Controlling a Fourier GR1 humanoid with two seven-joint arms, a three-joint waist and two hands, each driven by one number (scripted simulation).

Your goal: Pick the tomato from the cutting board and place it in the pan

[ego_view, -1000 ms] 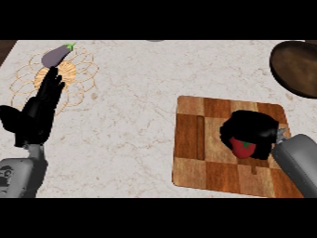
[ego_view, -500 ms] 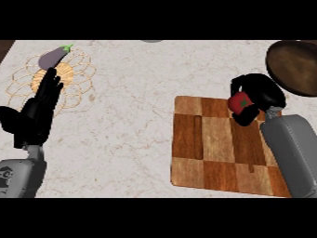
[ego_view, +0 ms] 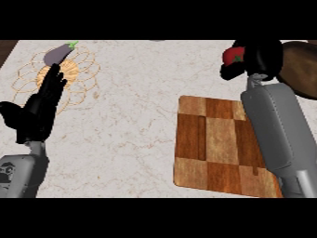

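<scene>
Left hand, nine o'clock, resting, fingers straight; cutting board, four o'clock, bare; right hand, one o'clock, fingers curled round tomato: you carry it right over pan before uncurling.

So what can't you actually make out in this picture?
- Head view: most of the red tomato is hidden by the curled black right hand.
- The dark round pan is cut off by the right edge and partly covered by that hand.
- The wooden checkered cutting board: the grey forearm covers its right side.
</scene>
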